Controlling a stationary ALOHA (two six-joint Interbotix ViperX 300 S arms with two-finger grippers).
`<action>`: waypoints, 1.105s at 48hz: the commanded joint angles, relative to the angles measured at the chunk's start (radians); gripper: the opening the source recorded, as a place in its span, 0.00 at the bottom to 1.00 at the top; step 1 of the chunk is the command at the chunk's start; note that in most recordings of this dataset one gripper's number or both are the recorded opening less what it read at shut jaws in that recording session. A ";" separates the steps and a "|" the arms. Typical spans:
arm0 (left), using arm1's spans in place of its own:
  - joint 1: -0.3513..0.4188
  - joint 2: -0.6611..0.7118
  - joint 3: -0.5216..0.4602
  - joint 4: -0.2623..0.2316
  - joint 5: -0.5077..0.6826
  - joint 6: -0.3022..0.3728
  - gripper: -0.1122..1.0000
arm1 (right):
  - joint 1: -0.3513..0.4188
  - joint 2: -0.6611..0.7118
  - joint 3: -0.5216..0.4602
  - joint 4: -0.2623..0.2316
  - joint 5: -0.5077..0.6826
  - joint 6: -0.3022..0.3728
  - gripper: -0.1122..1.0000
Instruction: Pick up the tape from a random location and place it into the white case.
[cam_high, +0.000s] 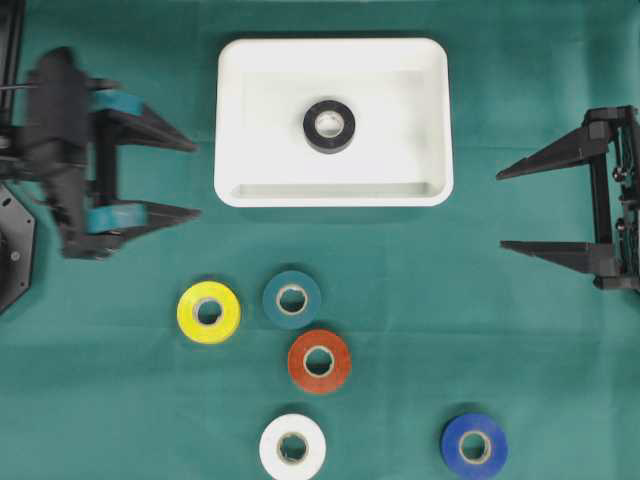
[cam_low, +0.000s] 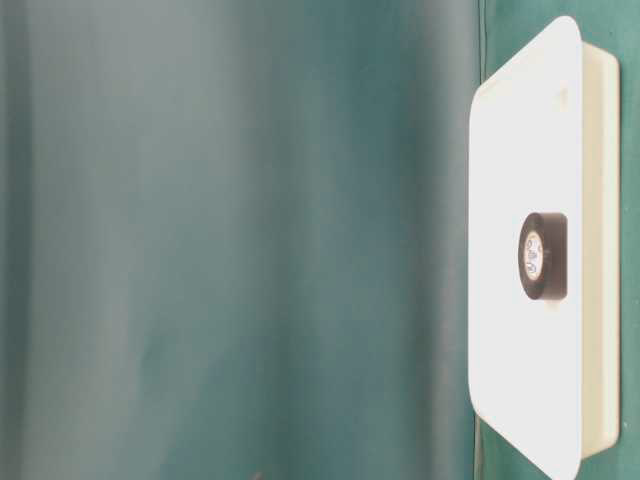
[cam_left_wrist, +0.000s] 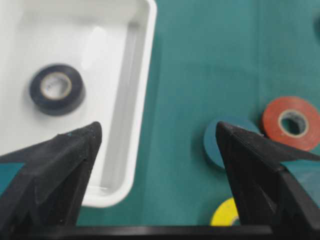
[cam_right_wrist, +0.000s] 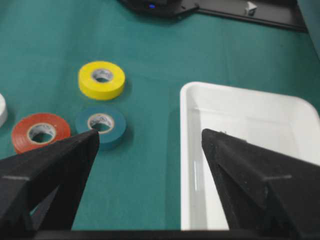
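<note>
Left claw (cam_high: 195, 180) wide open, empty

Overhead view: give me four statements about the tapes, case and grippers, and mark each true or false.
1. The black tape lies inside the white case. True.
2. The yellow tape sits in the case. False: it lies on the green cloth.
3. The left gripper holds a tape. False: its jaws are open and empty.
4. The right gripper is open. True.
</note>
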 joint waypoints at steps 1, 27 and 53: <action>0.003 -0.081 0.034 0.003 -0.037 0.002 0.91 | -0.002 0.003 -0.026 0.003 -0.005 0.002 0.91; 0.003 -0.301 0.325 0.000 -0.130 0.037 0.91 | -0.002 0.011 -0.021 0.003 -0.005 0.002 0.91; 0.003 -0.291 0.325 0.000 -0.129 0.041 0.91 | 0.029 0.021 -0.023 0.005 0.029 0.034 0.91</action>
